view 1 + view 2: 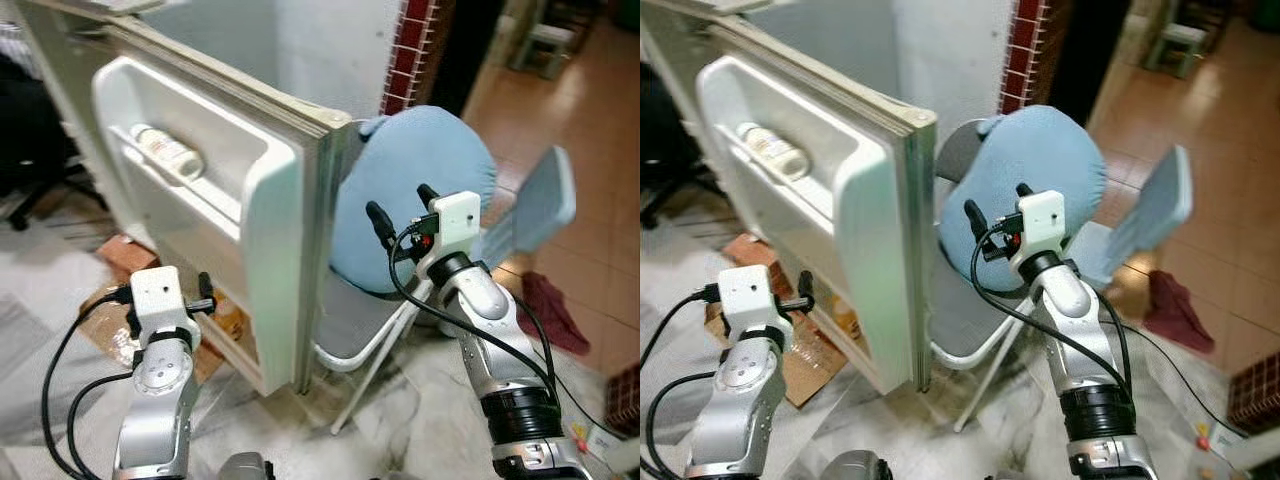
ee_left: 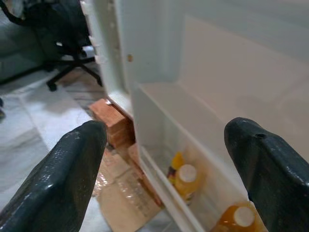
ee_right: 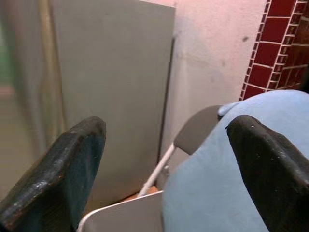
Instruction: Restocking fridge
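The fridge door point(image 1: 200, 190) stands open. My left gripper point(image 2: 164, 169), fingers spread wide and empty, faces its lower shelf, where orange bottles point(image 2: 186, 180) stand. My right gripper point(image 1: 995, 205), also wide, waits behind the door's edge, before the blue cushion point(image 1: 1060, 160).

Even, soft indoor light fills the head views, brightest on the white fridge door point(image 1: 230, 190) and the pale wall behind it, while the upper left corner behind the door falls into deep shade and the tiled floor point(image 1: 590, 110) at upper right carries a warm, slightly glossy sheen. Both head views are a little soft and bend at the edges. In the wrist views the black fingers point(image 2: 58, 183) loom large and blurred, and in the right wrist view the grey fridge side point(image 3: 111, 82) is smeared at its near edge.
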Robot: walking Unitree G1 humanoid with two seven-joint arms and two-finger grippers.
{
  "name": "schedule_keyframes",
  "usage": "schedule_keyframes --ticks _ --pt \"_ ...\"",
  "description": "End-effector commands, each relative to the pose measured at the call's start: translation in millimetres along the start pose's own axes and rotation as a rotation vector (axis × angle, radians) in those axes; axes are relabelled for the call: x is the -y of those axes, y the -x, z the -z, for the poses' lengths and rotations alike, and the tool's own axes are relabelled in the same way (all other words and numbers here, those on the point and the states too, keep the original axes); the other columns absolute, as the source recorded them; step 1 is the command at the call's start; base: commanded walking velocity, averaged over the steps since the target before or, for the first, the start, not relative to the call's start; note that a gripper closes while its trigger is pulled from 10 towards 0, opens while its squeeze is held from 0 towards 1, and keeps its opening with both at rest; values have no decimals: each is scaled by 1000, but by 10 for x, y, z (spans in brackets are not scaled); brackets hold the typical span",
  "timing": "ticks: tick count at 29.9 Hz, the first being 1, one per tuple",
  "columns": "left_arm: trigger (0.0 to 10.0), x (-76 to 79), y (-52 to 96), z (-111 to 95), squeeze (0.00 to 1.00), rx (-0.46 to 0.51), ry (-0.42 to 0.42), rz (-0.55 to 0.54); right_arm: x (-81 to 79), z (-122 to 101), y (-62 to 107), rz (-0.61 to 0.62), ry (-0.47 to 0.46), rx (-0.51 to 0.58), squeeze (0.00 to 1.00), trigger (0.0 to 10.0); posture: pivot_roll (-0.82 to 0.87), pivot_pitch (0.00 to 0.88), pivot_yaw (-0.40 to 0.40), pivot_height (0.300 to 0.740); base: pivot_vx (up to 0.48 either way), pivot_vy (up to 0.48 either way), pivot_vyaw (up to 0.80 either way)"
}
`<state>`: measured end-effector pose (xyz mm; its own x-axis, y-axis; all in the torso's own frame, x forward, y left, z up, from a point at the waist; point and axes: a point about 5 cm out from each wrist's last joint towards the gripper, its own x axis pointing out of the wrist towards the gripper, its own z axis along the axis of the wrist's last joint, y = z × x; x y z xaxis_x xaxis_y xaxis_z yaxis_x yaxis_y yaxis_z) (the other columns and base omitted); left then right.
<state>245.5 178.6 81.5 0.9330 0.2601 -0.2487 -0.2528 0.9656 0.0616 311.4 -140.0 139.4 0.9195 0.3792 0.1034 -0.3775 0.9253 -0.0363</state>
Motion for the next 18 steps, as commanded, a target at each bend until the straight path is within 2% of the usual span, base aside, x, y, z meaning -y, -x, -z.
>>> schedule_keyframes --ticks 1,5,10,11,15,17,18 --pt "10000 25 2 -68 0 23 -7 10 32 33 23 -1 -19 -20 0 10000 64 0 -15 740 0 0 0" --pt "10000 84 9 -80 0 26 -70 61 4 30 -3 -26 5 -11 0 10000 65 0 -8 740 0 0 0" --pt "10000 352 68 44 0 -85 -112 313 33 -57 -146 45 42 12 0 10000 67 0 -2 740 0 0 656" --pt "10000 352 68 44 0 -85 -112 313 33 -57 -146 45 42 12 0 10000 67 0 -2 740 0 0 656" --pt "10000 531 165 193 0 -191 -169 494 -39 -87 -296 63 27 8 0 10000 69 0 2 740 0 0 656" --pt "10000 545 160 186 0 -186 -190 505 -95 -99 -354 55 24 7 0 10000 69 0 3 740 0 0 638" --pt "10000 546 149 205 0 -202 -216 504 -185 -130 -423 29 -1 17 0 10000 74 0 3 740 0 0 613"
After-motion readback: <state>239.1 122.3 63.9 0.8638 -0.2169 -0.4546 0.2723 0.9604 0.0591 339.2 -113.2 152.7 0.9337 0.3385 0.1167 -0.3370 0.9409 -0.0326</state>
